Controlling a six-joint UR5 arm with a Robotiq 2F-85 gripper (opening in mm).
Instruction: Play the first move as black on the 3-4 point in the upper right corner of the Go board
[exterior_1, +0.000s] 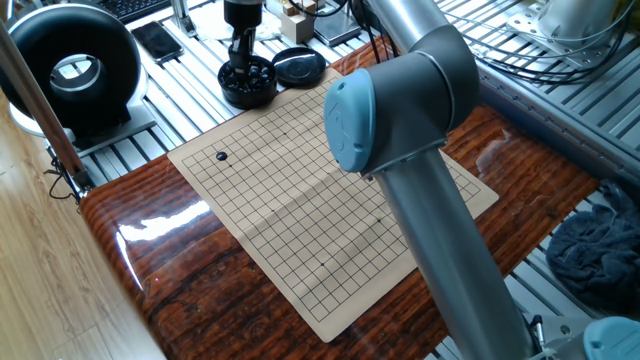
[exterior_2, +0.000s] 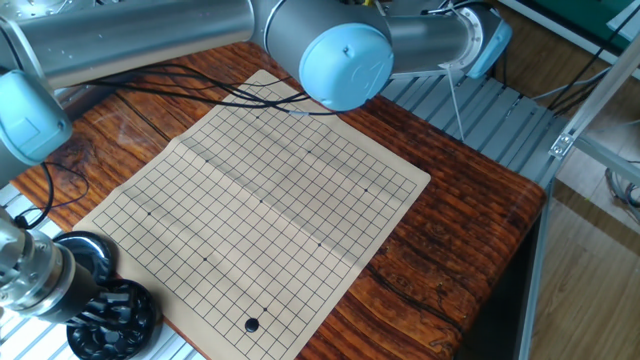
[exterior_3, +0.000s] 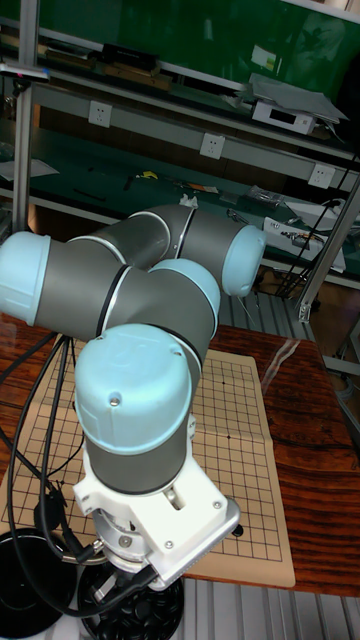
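Gripper (exterior_1: 240, 60): lowered into the bowl of black stones (exterior_1: 248, 85); jaw spacing cannot be told, fingertips hidden among the stones.
Go board (exterior_1: 330, 195): laid flat on the wooden table (exterior_1: 170, 260).
Black stone (exterior_1: 222, 156): seated on a board intersection near one corner, well apart from the gripper.
Bowl lid (exterior_1: 299, 66): set just beside the bowl.

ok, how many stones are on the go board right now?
1. A single black stone sits near one corner of the Go board, on the side by the stone bowl. The arm covers part of the grid, so others could be hidden.
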